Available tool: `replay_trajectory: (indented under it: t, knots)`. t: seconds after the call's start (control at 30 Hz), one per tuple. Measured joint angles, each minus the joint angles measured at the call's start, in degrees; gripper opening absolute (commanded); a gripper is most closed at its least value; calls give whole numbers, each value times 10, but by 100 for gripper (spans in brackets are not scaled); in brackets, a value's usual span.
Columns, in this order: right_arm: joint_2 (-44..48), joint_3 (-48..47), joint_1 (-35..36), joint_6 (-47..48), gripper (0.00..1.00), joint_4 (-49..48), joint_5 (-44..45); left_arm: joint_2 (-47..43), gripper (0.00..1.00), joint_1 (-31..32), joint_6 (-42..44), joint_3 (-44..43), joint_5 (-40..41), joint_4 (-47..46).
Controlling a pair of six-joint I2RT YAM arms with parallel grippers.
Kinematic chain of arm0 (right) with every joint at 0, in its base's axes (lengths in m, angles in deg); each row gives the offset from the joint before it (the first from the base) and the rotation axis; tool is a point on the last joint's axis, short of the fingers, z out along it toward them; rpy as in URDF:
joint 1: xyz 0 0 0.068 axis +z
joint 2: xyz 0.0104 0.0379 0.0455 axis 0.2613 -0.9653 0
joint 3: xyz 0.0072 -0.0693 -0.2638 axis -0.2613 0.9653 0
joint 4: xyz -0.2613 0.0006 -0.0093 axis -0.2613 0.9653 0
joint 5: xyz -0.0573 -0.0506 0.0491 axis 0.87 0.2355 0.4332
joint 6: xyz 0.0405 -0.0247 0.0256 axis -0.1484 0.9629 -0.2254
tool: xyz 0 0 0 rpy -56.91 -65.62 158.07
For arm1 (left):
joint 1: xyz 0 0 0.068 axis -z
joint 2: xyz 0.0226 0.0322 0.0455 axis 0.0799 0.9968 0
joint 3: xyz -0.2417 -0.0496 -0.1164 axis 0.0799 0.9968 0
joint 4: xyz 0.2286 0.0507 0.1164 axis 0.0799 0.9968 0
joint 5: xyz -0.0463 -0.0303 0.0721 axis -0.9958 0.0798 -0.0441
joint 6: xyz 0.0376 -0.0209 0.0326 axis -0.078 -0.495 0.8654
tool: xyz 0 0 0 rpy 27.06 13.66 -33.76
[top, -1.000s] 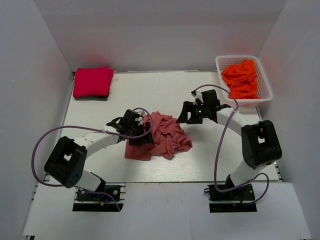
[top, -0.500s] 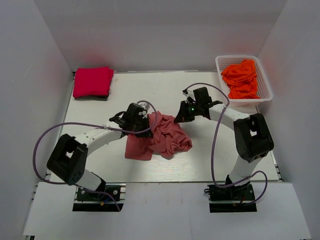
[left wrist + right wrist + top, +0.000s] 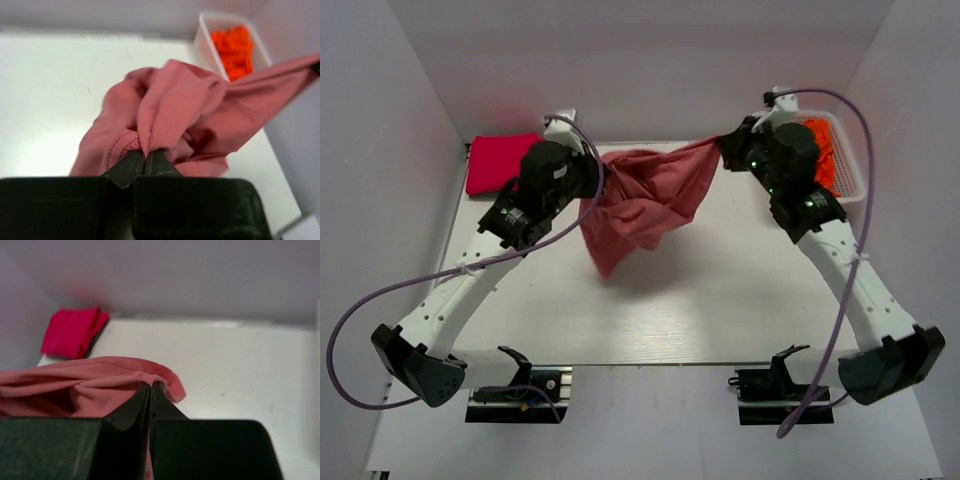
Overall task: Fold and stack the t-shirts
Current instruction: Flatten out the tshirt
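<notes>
Left gripper (image 3: 598, 168) and right gripper (image 3: 725, 150), wide apart a second ago, are now clamping tight on the salmon-pink t-shirt (image 3: 645, 200) and hoisting it from mid-frame to upper centre, likely spreading it for folding.

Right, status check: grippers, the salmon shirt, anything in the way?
Left gripper shut on salmon-pink t-shirt. Right gripper shut on it too. Shirt hangs stretched between them. Nothing blocking.

This is a robotics lab test cell: a flat white tabletop (image 3: 720, 290) boxed in by plain white panel walls (image 3: 640, 70). A white-and-black left robot arm (image 3: 460, 290) and a matching right robot arm (image 3: 850, 270) are mounted at its near edge, trailing loose purple cables (image 3: 360, 330).
</notes>
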Motion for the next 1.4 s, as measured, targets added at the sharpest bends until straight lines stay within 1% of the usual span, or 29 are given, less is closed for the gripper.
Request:
replay_trajectory:
  t: [0.1, 0.2, 0.3, 0.43, 0.63, 0.73, 0.83, 0.9, 0.93, 0.97, 1.0, 1.03, 1.1, 1.13, 1.2, 1.27, 1.3, 1.33, 1.4]
  knots:
    - [28, -50, 0, 25, 0, 0, 81, 5, 0, -2, 20, -83, 44, 28]
    - [37, -97, 0, 57, 0, 3, 143, 4, 0, -2, 44, -146, 69, 30]
    - [44, -134, 0, 85, 0, 6, 188, -10, 0, -2, 66, -170, 85, 32]
    - [74, -149, 0, 112, 0, 6, 205, -45, 0, -2, 77, -170, 87, 43]
    - [118, -138, 0, 118, 0, 10, 196, -101, 0, -2, 78, -135, 67, 40]
    - [129, -94, 0, 109, 0, 8, 197, -84, 0, -2, 68, -127, 58, 41]
    - [110, -37, 0, 88, 0, 6, 198, -28, 1, -2, 54, -106, 49, 37]
    - [80, -2, -2, 69, 0, 9, 194, 26, 35, -2, 45, -82, 40, 37]
    - [57, 17, -3, 59, 0, 8, 189, 63, 58, -3, 42, -69, 35, 36]
    - [30, 35, -6, 49, 0, 11, 184, 97, 86, -3, 41, -58, 29, 37]
    - [-1, 50, -9, 40, 0, 16, 179, 139, 94, -4, 39, -51, 24, 41]
    - [-34, 58, -13, 31, 11, 26, 174, 183, 99, -5, 33, -52, 23, 47]
    - [-116, 57, -23, 12, 32, 54, 167, 264, 99, -7, 26, -61, 24, 66]
    - [-155, 52, -27, 5, 51, 71, 164, 300, 99, -9, 23, -72, 25, 89]
    - [-213, 38, -36, -4, 66, 107, 156, 359, 99, -12, 20, -91, 26, 107]
    - [-254, 18, -42, -9, 83, 134, 148, 376, 99, -16, 18, -94, 26, 123]
    - [-264, 11, -44, -11, 89, 141, 144, 374, 99, -18, 17, -94, 26, 129]
    - [-267, 6, -47, -12, 90, 147, 138, 367, 99, -20, 16, -94, 27, 131]
    - [-263, 0, -49, -8, 90, 152, 129, 338, 99, -22, 12, -87, 29, 130]
